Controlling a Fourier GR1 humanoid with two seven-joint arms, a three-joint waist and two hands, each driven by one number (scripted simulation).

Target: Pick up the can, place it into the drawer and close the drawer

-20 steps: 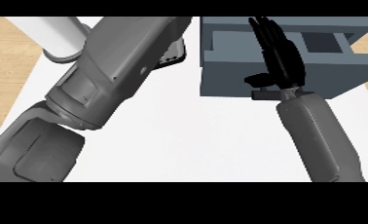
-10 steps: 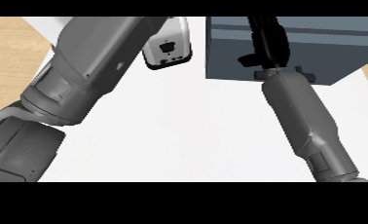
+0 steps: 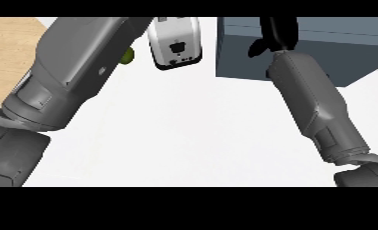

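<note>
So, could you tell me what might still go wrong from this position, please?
1. The right hand lies over the grey drawer unit at the view's top edge; the drawer front looks shut but is partly covered, so it may not be fully shut.
2. The left forearm crosses close to the white appliance and a small green object; moving that arm could knock either.
3. The can is not visible, so its placement cannot be confirmed.

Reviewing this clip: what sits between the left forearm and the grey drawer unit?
In the head view, a white toaster-like appliance stands between the left forearm and the drawer unit; below it, bare white counter.
</note>
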